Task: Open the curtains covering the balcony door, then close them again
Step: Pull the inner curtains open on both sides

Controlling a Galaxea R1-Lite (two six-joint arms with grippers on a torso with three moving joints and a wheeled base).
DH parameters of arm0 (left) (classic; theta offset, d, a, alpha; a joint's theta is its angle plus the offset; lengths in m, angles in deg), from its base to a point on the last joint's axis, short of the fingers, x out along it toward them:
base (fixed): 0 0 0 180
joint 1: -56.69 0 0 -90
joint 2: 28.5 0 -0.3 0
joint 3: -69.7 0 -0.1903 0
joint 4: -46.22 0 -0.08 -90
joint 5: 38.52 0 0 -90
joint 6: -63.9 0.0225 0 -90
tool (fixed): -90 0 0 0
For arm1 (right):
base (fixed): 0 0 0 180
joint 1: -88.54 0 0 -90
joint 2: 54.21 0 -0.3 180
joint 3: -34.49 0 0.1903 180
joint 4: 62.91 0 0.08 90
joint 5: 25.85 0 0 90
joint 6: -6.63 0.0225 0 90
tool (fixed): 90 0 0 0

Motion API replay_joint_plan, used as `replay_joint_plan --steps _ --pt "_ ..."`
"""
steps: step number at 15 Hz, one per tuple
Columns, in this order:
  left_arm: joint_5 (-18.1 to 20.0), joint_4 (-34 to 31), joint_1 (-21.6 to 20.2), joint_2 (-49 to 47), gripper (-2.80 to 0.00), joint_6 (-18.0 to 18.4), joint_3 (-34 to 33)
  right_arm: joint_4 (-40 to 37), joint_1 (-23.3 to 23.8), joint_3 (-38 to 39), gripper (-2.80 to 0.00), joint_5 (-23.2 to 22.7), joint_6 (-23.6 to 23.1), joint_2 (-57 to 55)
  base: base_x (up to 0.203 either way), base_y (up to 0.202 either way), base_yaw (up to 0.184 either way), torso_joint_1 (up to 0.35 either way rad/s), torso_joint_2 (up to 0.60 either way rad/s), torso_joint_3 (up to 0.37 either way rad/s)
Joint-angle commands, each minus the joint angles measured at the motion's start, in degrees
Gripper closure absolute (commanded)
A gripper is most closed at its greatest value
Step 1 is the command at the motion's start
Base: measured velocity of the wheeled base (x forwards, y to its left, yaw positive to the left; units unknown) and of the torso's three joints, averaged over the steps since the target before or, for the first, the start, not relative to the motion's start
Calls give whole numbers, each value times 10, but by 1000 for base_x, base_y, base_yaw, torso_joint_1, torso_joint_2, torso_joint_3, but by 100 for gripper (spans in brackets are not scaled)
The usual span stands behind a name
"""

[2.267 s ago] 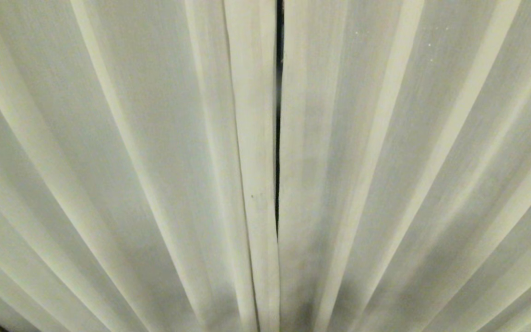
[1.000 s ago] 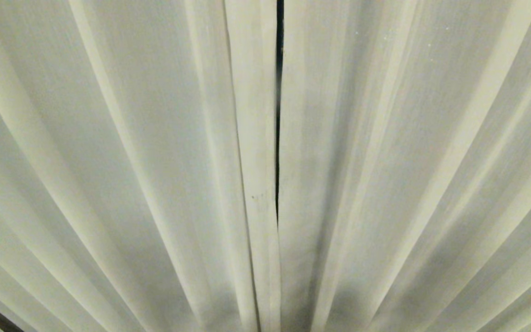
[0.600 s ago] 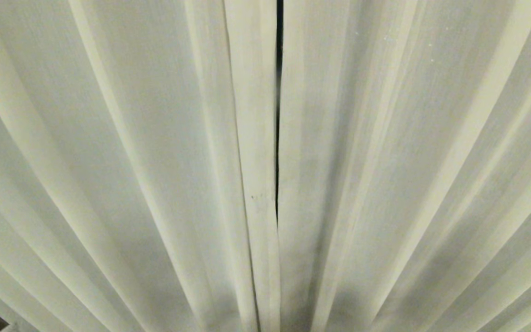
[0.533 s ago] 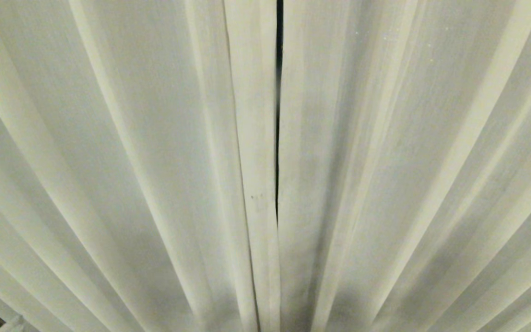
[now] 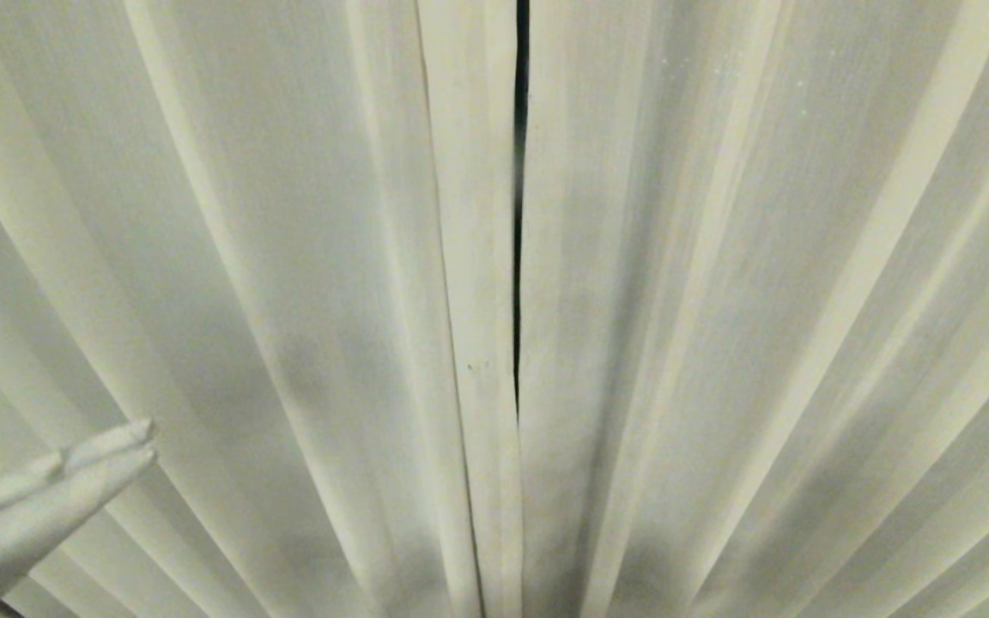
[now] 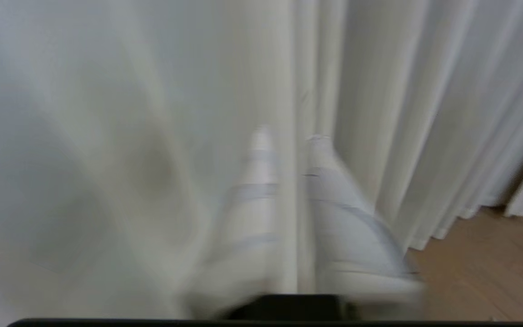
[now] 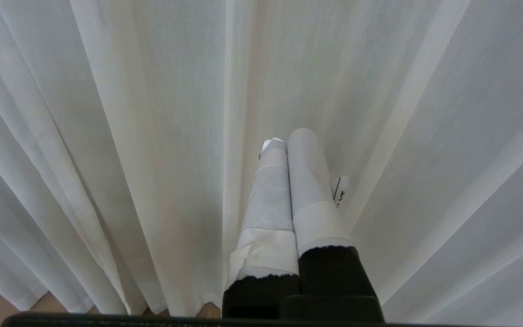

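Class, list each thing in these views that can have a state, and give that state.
curtains: drawn together, only a thin dark slit between the two hemmed edges.
left end effector: raised low at the left in front of the left panel, fingers slightly parted, holding nothing.
right end effector: fingers pressed together, empty, pointing at the fabric.
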Motion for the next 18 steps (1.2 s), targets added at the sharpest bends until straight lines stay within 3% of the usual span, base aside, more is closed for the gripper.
replay_joint_plan --steps 1,3,5,12,18 --pt "44 9 13 -98 -280 6 52 0 0 0 0 0 0 -1 0 0 0 0 0 0" --pt "92 10 17 -121 -280 13 75 0 0 0 0 0 0 -1 0 0 0 0 0 0" --pt "112 9 19 -146 -280 13 104 0 0 0 0 0 0 -1 0 0 0 0 0 0" --pt "115 9 77 -255 -280 7 237 0 0 0 0 0 0 -1 0 0 0 0 0 0" --pt "117 2 88 -328 -280 6 329 0 0 0 0 0 0 -1 0 0 0 0 0 0"
